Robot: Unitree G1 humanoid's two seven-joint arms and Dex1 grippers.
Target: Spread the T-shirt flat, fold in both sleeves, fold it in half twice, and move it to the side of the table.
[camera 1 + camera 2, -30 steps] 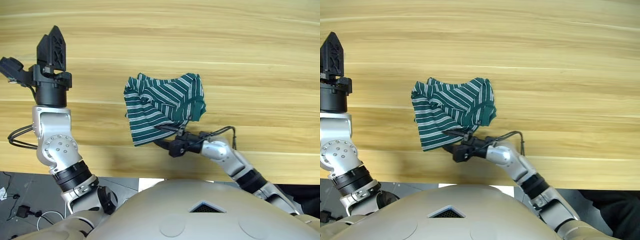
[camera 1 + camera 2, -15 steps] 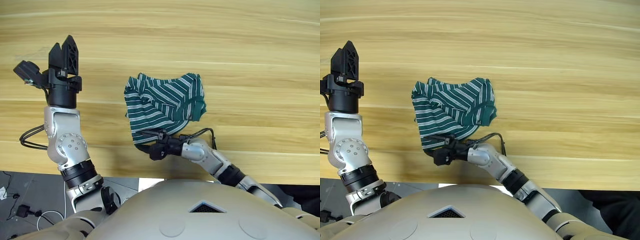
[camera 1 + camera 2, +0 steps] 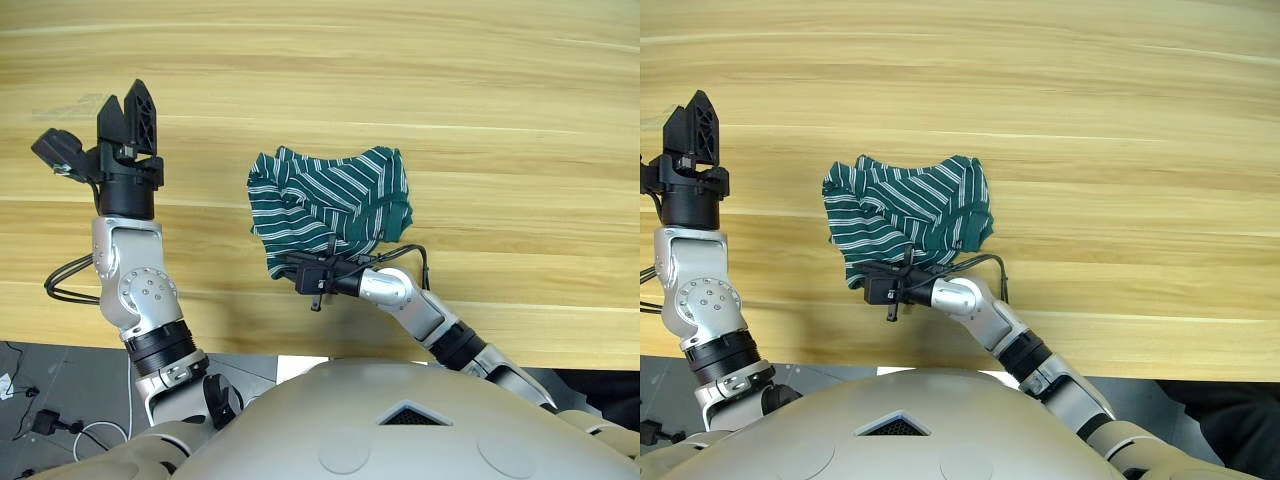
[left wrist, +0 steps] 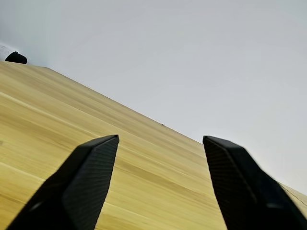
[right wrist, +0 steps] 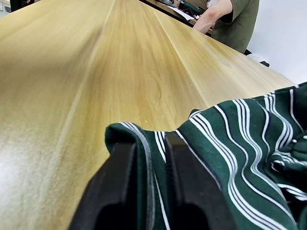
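1. Light wooden planks with lengthwise grain made up the table (image 3: 500,90), which served as the work surface.
2. On it, the green T-shirt (image 3: 330,205) with white stripes lay crumpled in a bunched heap, close to the table's near edge and roughly central. It was not spread flat, and no sleeve was folded in.
3. At the near-left corner of the heap, the right gripper (image 3: 292,265) sat low over the wood. In the right wrist view its 2 fingers (image 5: 122,172) were drawn close together, with a fold of the striped hem pinched between them.
4. Well apart from the garment, on the robot's left, the left gripper (image 3: 127,100) was held raised above the table. Its 2 fingers (image 4: 91,172) stood spread wide, with nothing between them.
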